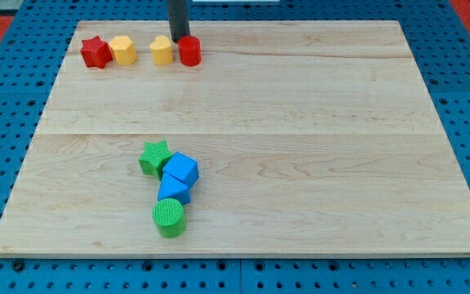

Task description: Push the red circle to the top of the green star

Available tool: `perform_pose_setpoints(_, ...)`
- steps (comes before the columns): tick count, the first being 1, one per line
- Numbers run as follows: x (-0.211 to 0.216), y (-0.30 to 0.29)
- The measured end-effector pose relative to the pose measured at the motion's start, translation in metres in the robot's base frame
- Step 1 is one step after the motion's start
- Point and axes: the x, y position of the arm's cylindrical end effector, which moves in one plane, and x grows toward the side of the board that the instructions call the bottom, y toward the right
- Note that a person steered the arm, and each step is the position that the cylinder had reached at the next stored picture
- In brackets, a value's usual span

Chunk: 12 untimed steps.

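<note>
A: There's no hand on this arm to stand apart or together, only my tip [179, 37], set just behind the red circle [189, 51] at the counter's [300, 122] top edge.

B: Which step?

A: The start, I'd judge. The circle sits well apart from the green star [154, 157], close to a yellow block [161, 51].

B: Next?

A: A push toward the view's bottom, slightly left, stopping above the star.

B: Its look?

A: A short, plain red cylinder.

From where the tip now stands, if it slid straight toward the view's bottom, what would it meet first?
My tip sits just above the red circle, slightly left. It would likely strike that first, though perhaps only its left edge.
</note>
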Motion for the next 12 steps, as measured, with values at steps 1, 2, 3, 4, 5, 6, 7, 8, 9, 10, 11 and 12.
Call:
perform_pose_setpoints(1, 0.049, 0.017)
perform_pose_setpoints(2, 0.067, 0.024)
perform_pose_setpoints(3, 0.034, 0.034)
perform_pose_setpoints(4, 0.053, 0.098)
perform_pose_setpoints(5, 0.106, 0.06)
perform_pose_setpoints(6, 0.088, 0.093)
perform_pose_setpoints(7, 0.043, 0.058)
perform_pose_setpoints(8, 0.049, 0.014)
perform_pose_setpoints(9, 0.12, 0.001)
perform_pose_setpoints(10, 0.123, -0.002)
perform_pose_setpoints(11, 0.123, -0.002)
perform_pose_setpoints(12, 0.118, -0.002)
